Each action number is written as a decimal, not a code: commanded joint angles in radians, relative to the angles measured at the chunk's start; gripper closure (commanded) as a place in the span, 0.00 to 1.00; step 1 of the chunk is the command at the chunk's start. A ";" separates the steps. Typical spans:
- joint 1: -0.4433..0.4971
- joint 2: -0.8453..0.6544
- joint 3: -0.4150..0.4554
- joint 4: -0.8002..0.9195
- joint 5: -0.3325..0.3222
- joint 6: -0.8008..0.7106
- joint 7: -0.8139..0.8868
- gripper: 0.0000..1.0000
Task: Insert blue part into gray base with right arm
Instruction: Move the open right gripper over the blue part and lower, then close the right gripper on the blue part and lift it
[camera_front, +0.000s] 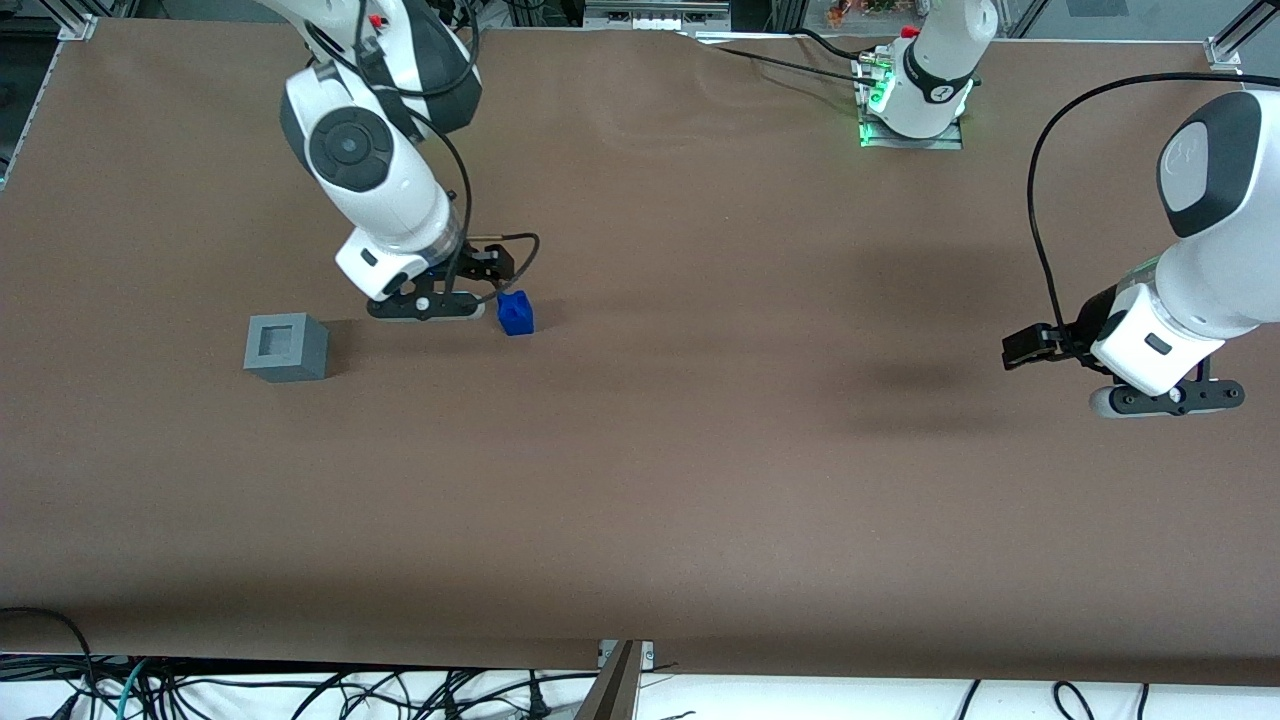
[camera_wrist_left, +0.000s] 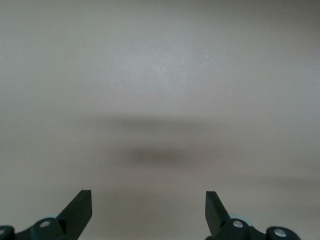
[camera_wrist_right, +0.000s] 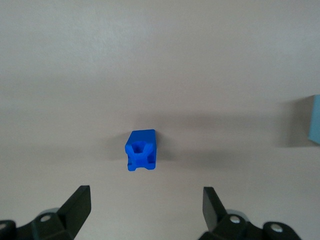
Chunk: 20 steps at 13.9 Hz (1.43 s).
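The blue part (camera_front: 516, 313) lies on the brown table, its notched end showing in the right wrist view (camera_wrist_right: 141, 151). The right arm's gripper (camera_front: 492, 272) hovers well above the table and the blue part, slightly farther from the front camera than it. Its fingers are open and empty, and in the wrist view the gripper (camera_wrist_right: 146, 202) has the part ahead of it, between the finger lines but apart from both. The gray base (camera_front: 287, 347) stands with its recess up, off to the side of the gripper away from the blue part; only its edge shows in the wrist view (camera_wrist_right: 315, 120).
The parked arm's mount (camera_front: 912, 120) with a green light stands at the table's back edge. The parked arm's hand (camera_front: 1150, 365) hangs high at its end of the table. Cables (camera_front: 300, 690) lie under the table's front edge.
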<state>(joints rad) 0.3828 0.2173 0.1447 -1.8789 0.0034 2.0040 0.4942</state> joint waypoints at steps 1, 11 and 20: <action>0.017 0.000 -0.007 -0.107 0.006 0.140 0.018 0.01; 0.077 0.117 -0.010 -0.269 -0.017 0.463 0.015 0.01; 0.077 0.148 -0.014 -0.276 -0.099 0.493 0.014 0.54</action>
<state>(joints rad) 0.4506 0.3749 0.1380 -2.1406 -0.0745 2.4805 0.5002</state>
